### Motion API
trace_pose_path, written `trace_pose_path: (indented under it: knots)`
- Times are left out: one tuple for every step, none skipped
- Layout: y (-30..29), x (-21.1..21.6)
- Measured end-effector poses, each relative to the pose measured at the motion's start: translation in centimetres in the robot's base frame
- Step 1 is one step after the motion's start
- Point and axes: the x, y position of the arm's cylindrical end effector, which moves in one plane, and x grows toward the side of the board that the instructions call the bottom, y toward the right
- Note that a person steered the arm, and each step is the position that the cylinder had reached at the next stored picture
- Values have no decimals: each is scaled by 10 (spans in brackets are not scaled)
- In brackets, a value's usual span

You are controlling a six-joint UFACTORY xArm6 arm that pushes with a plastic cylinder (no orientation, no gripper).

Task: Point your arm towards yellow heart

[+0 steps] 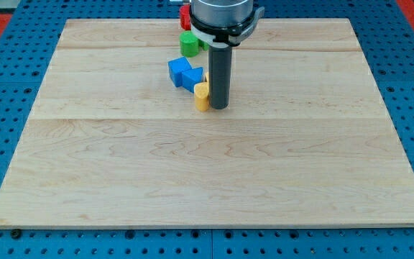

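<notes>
So going from the view's left: that whole side of the wooden board (121, 180) is bare, nothing to work with there. First thing you hit is a pair of blue blocks (184, 73), a cube and a triangular one, sitting up toward the view's top, a bit left of centre. Just above and to their right is a green block (189, 44), looks roundish, and peeking out right at the board's top edge is a red block (185, 16), mostly hidden by the arm so I can't tell the shape.

Then the target: the yellow heart (203, 96) sits just right of the triangular blue block, touching it or near enough. My tip (218, 108) is down on the board right beside the heart on its right side, looks like contact or a hair off, can't say for sure. There's no gripper on this rig, just the plain rod, so nothing to open or close.

My read: the pointing step is basically at its end. If anything's left, it's a tiny nudge leftward at most, and gently, because pushing further would shove the heart into the triangular blue block.
</notes>
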Motion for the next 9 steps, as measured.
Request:
trace_pose_path:
  knots:
    - [-2, 0]
    - [-2, 1]
    - [-2, 1]
    - [-2, 33]
    - [31, 43]
    - [57, 43]
    - [63, 43]
    - [75, 43]
    - [76, 43]
